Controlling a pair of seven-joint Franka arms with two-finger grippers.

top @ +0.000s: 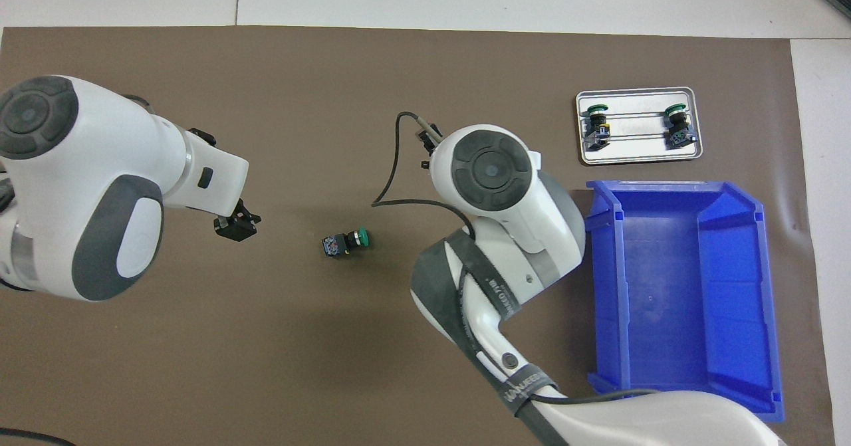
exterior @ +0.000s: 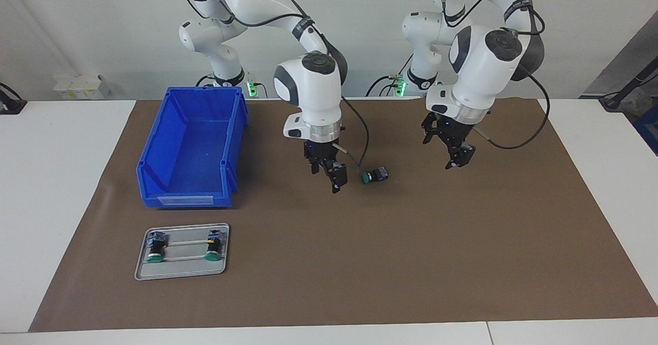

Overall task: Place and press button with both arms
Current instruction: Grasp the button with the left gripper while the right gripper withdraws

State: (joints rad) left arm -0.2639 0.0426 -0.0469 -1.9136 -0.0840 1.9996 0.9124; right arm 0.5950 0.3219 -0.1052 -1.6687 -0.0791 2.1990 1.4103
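Observation:
The button (exterior: 373, 175) lies on its side on the brown mat, green cap toward the right arm's end of the table; it also shows in the overhead view (top: 346, 241). My right gripper (exterior: 326, 175) hangs open and empty just beside the button's cap end, well above the mat, not touching it. In the overhead view its own wrist hides it. My left gripper (exterior: 453, 156) hangs above the mat beside the button's base end, apart from it; it also shows in the overhead view (top: 237, 225).
A blue bin (exterior: 154, 149) stands empty at the right arm's end, also in the overhead view (top: 605, 286). Farther from the robots, a metal tray (exterior: 180, 272) holds two more green-capped buttons (exterior: 154, 247) (exterior: 212, 246); it also shows in the overhead view (top: 638, 157).

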